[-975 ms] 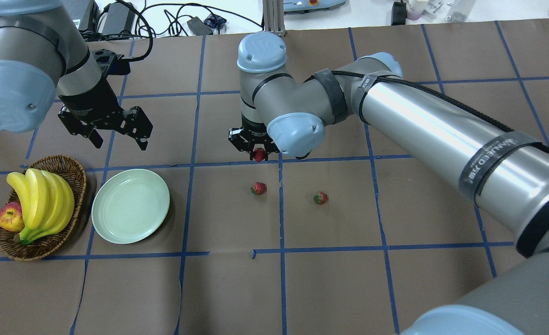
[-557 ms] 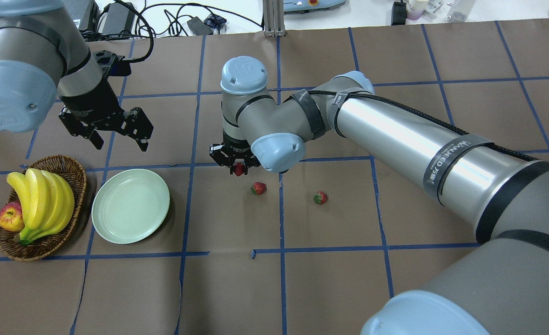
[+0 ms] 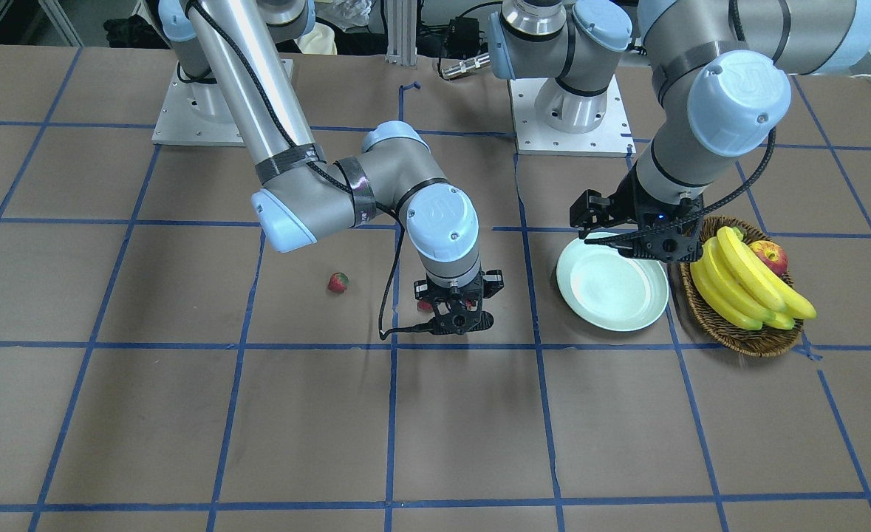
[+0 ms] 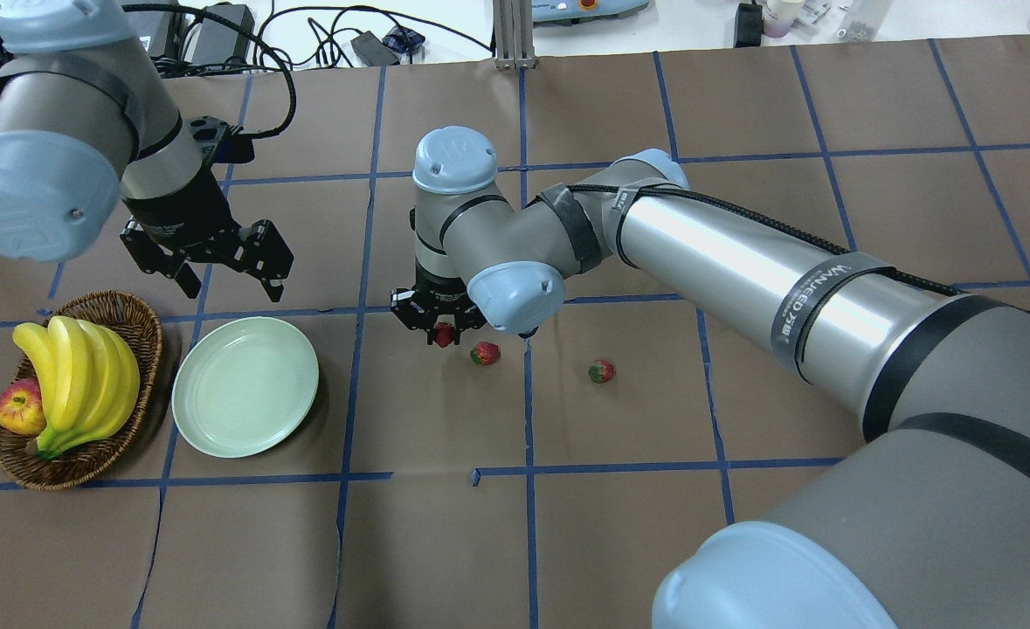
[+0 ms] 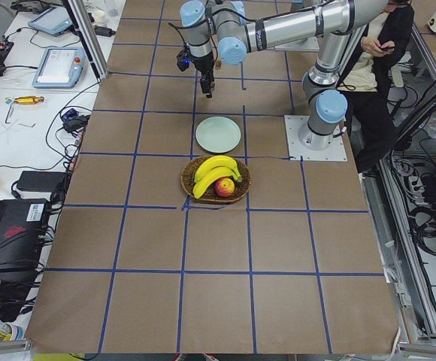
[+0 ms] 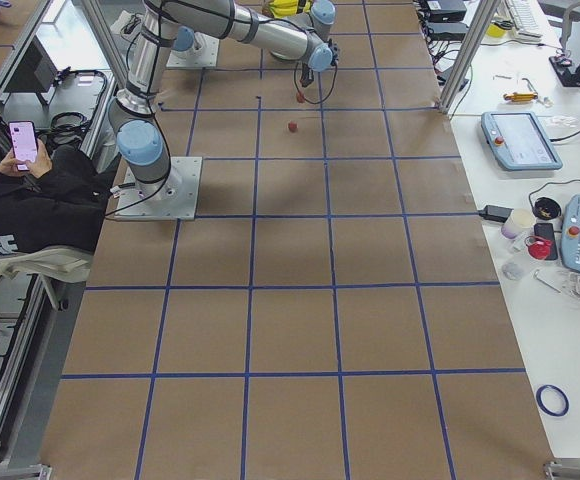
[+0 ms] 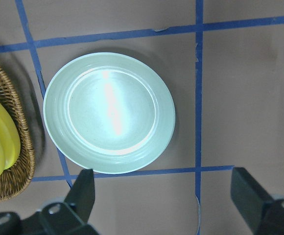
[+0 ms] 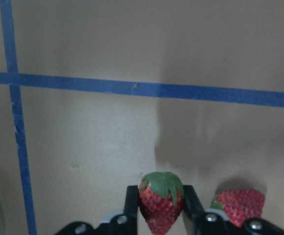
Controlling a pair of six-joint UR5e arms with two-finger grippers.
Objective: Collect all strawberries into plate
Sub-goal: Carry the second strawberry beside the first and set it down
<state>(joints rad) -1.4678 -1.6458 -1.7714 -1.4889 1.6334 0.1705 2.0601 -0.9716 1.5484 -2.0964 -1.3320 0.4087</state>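
My right gripper (image 4: 443,332) is shut on a strawberry (image 4: 444,334) and holds it just above the table, right of the plate. In the right wrist view the berry (image 8: 160,200) sits between the fingers (image 8: 130,203). A second strawberry (image 4: 484,353) lies on the table close to the right of it and also shows in the right wrist view (image 8: 240,205). A third strawberry (image 4: 601,371) lies farther right, and shows in the front view (image 3: 338,282). The pale mint plate (image 4: 245,386) is empty. My left gripper (image 4: 231,281) is open and empty above the plate's far edge, with the plate (image 7: 107,112) below it.
A wicker basket (image 4: 127,316) with bananas (image 4: 78,376) and an apple (image 4: 18,408) stands left of the plate, almost touching it. Brown paper with blue tape lines covers the table. Cables and devices lie beyond the far edge.
My right gripper has carried the strawberry left toward the plate and slightly nearer the robot. My left gripper has shifted a little toward the plate and stays open.
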